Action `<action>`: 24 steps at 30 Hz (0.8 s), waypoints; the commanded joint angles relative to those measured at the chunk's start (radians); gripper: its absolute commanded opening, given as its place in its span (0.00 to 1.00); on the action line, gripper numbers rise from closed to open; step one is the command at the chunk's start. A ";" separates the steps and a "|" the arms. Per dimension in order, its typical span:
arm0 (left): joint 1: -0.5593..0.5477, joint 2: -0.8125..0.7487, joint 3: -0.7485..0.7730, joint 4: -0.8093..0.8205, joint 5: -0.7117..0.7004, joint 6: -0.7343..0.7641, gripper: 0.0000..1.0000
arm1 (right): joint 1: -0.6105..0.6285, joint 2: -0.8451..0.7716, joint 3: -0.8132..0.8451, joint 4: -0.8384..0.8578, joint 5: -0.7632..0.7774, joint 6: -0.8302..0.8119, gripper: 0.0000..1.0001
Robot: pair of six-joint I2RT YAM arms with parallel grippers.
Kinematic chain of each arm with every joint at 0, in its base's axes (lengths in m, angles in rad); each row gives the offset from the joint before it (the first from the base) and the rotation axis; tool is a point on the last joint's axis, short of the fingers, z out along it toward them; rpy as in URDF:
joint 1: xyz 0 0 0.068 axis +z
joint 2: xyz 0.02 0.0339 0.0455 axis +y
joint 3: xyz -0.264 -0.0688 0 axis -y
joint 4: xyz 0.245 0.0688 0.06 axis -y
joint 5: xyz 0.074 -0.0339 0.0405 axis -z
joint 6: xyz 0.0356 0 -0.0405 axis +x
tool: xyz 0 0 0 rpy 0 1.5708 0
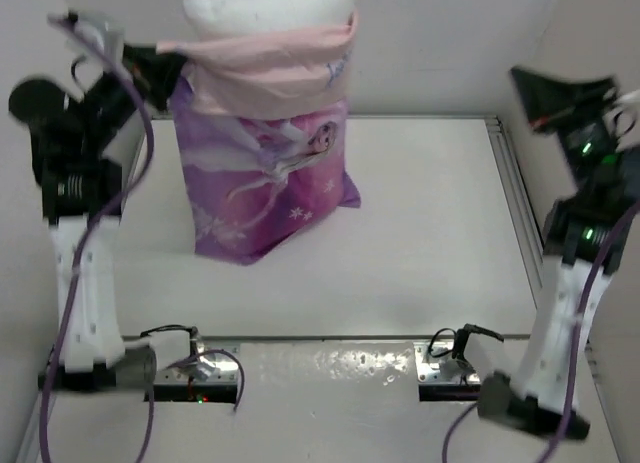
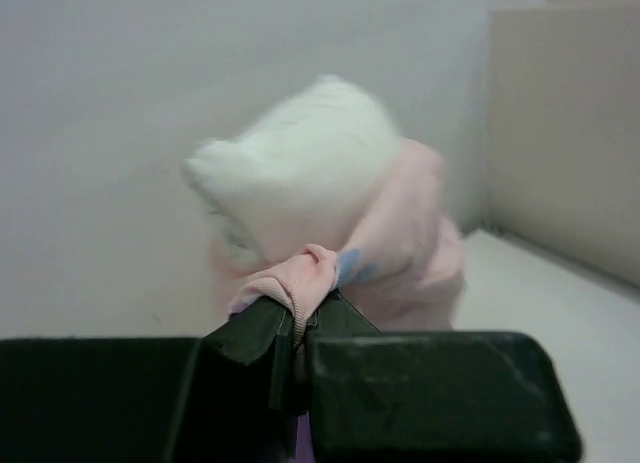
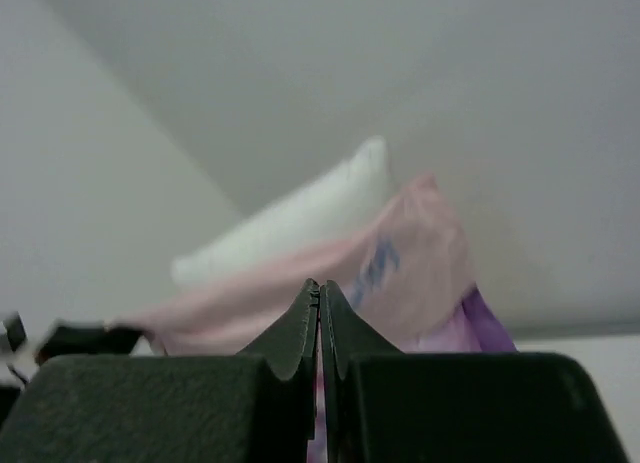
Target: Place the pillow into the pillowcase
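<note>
White desk (image 1: 430, 233), matte top. The pillowcase (image 1: 262, 188) hangs from the left gripper toward the far left, its bottom end touching the surface and one lower corner poking out to the right. The pillow (image 1: 270, 8) sits inside the pillowcase, with its white top out above the pink folded-back opening. A pale raised rail (image 1: 512, 198) runs along the desk edge, well right of the pillowcase. A glossy strip (image 1: 330, 368) runs along the desk's near edge, nearer than the pillowcase. It carries two metal plates: one (image 1: 205, 375) just nearer than the pillowcase, the other (image 1: 440, 363) nearer and to the right. The left arm base (image 1: 100, 368) is near-left of the pillowcase and the right arm base (image 1: 520, 403) far near-right. A purple cable (image 1: 150, 423) lies by the left base.
</note>
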 commanded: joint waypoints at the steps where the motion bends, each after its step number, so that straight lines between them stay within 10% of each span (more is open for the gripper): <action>1: -0.013 -0.189 -0.263 -0.073 0.140 0.189 0.00 | 0.160 -0.217 -0.414 -0.029 -0.047 -0.141 0.00; 10: -0.133 -0.398 -0.534 -0.427 0.275 0.397 0.00 | 0.526 -0.418 -0.856 -0.216 0.187 -0.275 0.06; 17: -0.236 -0.253 -0.206 -0.186 0.148 0.144 0.00 | 1.004 -0.074 -0.852 -0.101 0.526 -0.324 0.12; 24: -0.225 -0.114 0.120 -0.153 0.082 0.012 0.00 | 1.087 0.266 -0.599 -0.097 0.533 -0.341 0.12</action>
